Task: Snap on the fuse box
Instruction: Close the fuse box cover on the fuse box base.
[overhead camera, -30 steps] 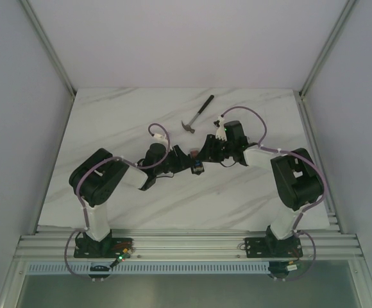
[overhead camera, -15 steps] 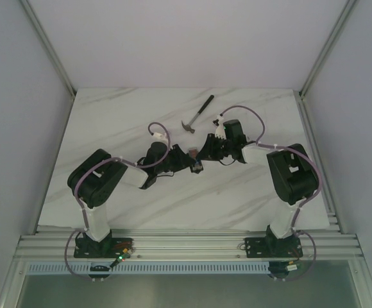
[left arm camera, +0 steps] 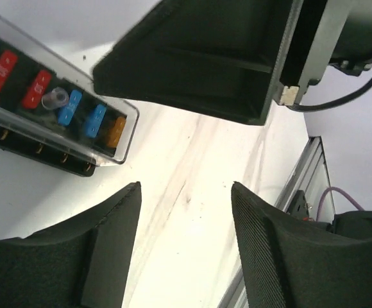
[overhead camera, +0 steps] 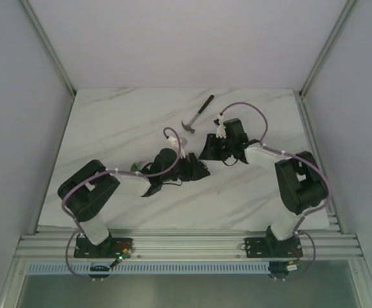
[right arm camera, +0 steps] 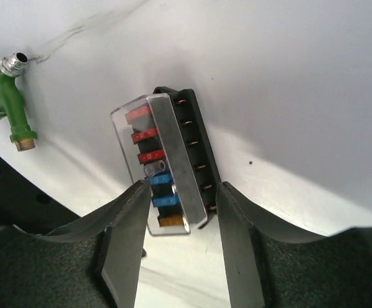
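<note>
The step in hand looks like seating the clear cover (right arm camera: 167,128) on the fuse box (right arm camera: 195,147), which lies flat on the table (right arm camera: 301,77). The right gripper (right arm camera: 179,189) straddles the box's near end, one finger on each long side and close against it. Whether the fingers pinch the box or only flank it I cannot tell. The rest of the box runs straight ahead of the fingertips. A small green part (right arm camera: 6,106) lies well off beyond the left finger.

The left gripper (left arm camera: 185,189) stands wide with only bare table between its fingers. From this hand the box lies ahead and to the left, and the other arm's gripper hangs just above and ahead.

The cover looks laid over the fuses, but I cannot tell whether it has clicked home. I judge that the next move calls for one hand to steady the base while the other presses squarely down on the cover, without skewing it.

No brand is readable. The red fuses (right arm camera: 144,135) carry pale markings too blurred to read, and the blue fuses (right arm camera: 163,190) show none
</note>
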Robot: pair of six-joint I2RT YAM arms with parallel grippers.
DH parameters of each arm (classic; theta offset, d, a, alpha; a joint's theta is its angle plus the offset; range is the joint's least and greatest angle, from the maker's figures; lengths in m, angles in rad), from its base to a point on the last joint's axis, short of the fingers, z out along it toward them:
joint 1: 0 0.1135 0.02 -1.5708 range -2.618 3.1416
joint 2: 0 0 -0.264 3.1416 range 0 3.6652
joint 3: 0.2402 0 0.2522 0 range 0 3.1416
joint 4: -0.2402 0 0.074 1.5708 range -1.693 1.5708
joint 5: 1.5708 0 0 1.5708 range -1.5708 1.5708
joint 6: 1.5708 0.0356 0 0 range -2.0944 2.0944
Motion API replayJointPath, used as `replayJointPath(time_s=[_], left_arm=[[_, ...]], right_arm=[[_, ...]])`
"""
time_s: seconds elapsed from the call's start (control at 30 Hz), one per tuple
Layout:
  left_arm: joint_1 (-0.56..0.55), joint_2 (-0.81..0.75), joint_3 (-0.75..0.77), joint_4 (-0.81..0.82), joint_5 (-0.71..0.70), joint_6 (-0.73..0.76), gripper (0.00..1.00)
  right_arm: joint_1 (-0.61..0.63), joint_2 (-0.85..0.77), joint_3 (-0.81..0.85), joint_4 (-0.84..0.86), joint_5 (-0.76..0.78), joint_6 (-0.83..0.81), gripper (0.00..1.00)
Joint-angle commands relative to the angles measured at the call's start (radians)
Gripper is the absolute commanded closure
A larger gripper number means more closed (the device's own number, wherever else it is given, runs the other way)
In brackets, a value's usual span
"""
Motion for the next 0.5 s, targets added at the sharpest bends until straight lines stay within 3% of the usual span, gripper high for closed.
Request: replayJointPath(time_s=[0.0, 0.2, 0.47], left_arm=[[0.010, -0.102, 0.012, -0.130, -0.072, 0.105, 0.31], [0.079, -0.154, 0.072, -0.322, -0.188, 0.271, 0.27], [0.209, 0.002, 0.176, -0.311, -0.077, 0.336, 0.34]], right_arm=[[-0.003, -0.145, -0.031, -0.048, 0.111, -0.034, 0.46], [-0.005, -0.234, -0.119, -0.035, 0.116, 0.005, 0.44], [-0.004, -0.216, -0.193, 0.078, 0.034, 0.083, 0.45]])
